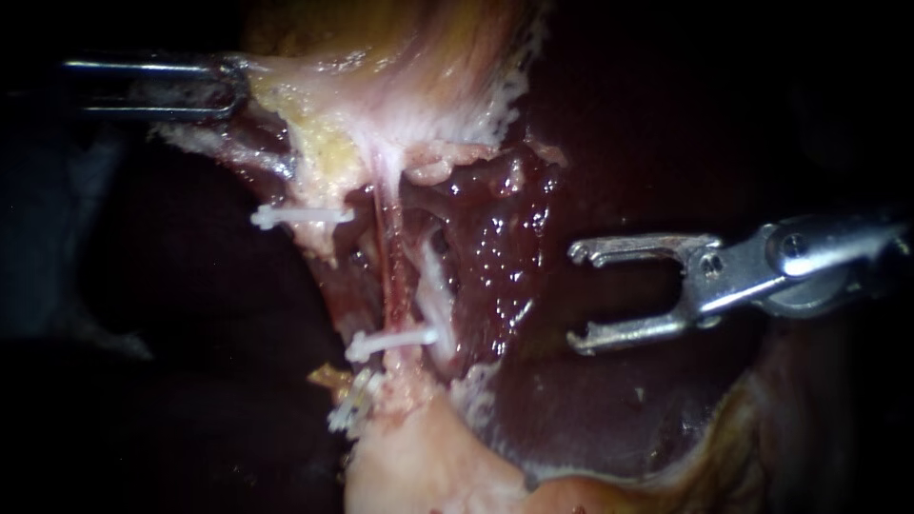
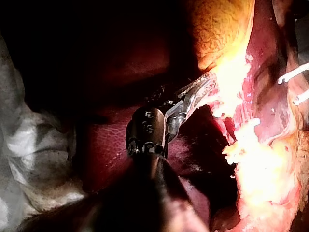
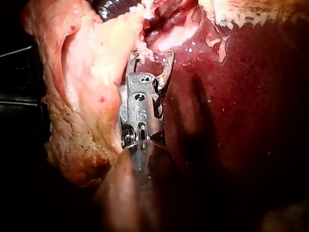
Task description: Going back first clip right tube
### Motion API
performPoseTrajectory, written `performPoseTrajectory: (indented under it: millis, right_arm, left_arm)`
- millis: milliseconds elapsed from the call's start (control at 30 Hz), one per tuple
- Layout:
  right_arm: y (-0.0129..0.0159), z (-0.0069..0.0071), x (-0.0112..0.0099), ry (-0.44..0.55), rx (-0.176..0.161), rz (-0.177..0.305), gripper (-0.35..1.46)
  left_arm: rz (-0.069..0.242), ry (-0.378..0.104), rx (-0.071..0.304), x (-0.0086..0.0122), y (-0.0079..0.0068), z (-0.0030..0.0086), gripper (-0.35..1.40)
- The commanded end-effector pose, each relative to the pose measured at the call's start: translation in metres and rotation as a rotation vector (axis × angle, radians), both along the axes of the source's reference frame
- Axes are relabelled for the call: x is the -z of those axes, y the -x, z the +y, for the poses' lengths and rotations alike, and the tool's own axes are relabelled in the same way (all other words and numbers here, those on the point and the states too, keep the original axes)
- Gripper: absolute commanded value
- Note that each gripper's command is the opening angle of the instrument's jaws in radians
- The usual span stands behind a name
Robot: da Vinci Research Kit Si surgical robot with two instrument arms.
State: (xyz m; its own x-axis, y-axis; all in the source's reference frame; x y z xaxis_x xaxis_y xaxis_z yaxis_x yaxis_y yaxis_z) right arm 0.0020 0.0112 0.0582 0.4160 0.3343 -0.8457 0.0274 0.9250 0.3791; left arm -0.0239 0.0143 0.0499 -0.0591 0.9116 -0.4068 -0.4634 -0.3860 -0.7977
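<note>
Right instrument jaws gape empty, 3 o'clock of clip; best withdrawn straight toward 3, left instrument clamping gallbladder taut.

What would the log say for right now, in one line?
left instrument: jaws shut on pale tissue | right instrument: jaws open, empty, clear of tube | white clip: across tube

Left instrument set at upper left on gallbladder edge, clips placed across tubes at centre, right instrument held to their right, over liver.
</note>
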Motion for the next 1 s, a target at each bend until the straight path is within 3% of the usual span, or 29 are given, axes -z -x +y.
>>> performPoseTrajectory:
  millis: [33,267,633,1000]
  right_arm:
    - [0.0,0.0,0.0,-0.001,0.001,0.0,0.5]
    - [0.0,-0.0001,0.0,-0.001,0.001,0.001,0.5]
    - [0.0,-0.0001,0.0001,-0.002,0.004,0.002,0.5]
    - [0.0,-0.0002,0.0002,-0.002,0.004,0.003,0.5]
  left_arm:
    - [0.0,0.0,0.0,0.0,0.0,0.0,-0.35]
    - [-0.001,0.003,0.003,-0.0004,0.0007,-0.0001,-0.35]
    - [-0.001,0.001,-0.026,-0.0025,0.0037,-0.0014,-0.35]
    - [0.001,0.0,-0.029,-0.0028,0.0041,-0.0014,-0.35]
